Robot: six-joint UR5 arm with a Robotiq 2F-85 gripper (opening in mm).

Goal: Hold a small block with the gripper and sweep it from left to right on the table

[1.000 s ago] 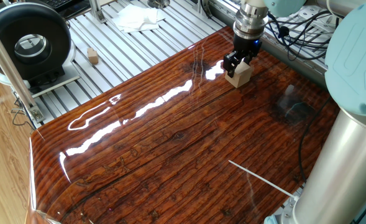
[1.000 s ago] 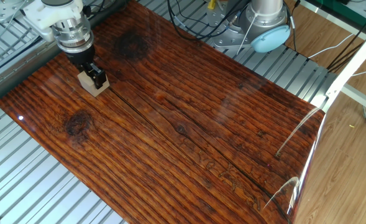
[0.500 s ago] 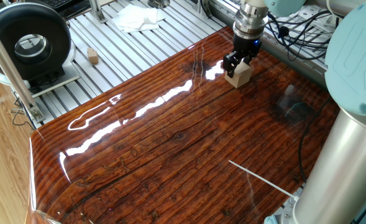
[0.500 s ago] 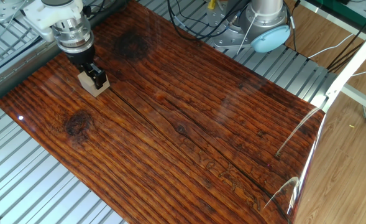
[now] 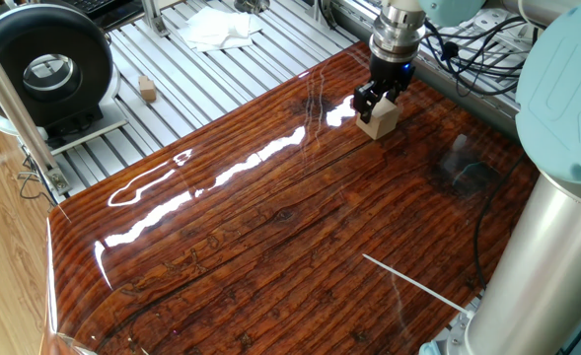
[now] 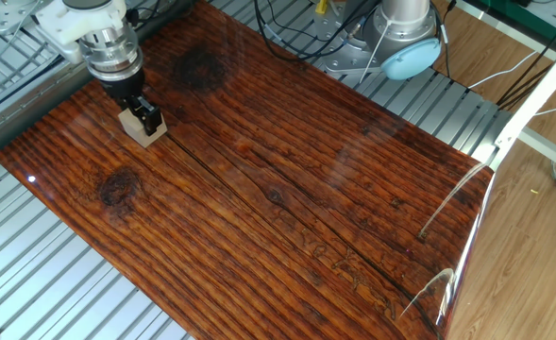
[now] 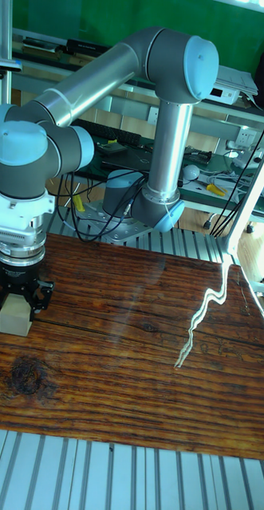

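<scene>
Glossy reddish-brown table point(image 5: 270, 227) on a ribbed slat frame point(image 5: 221, 74) | small block point(image 5: 379, 117) sits on the table near its far corner | gripper point(image 5: 376, 102) clamps the block between both prongs, narrowly open to block width | beyond the table: tiny brownish block point(image 5: 148, 90), white cloth point(image 5: 216, 28)

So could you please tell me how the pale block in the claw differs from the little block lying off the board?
The small block is pale beige, sits on the table and is gripped by the claw. The tinier block is browner, looks smaller, and lies free on the aluminium slats. Both look like plain wood.
</scene>
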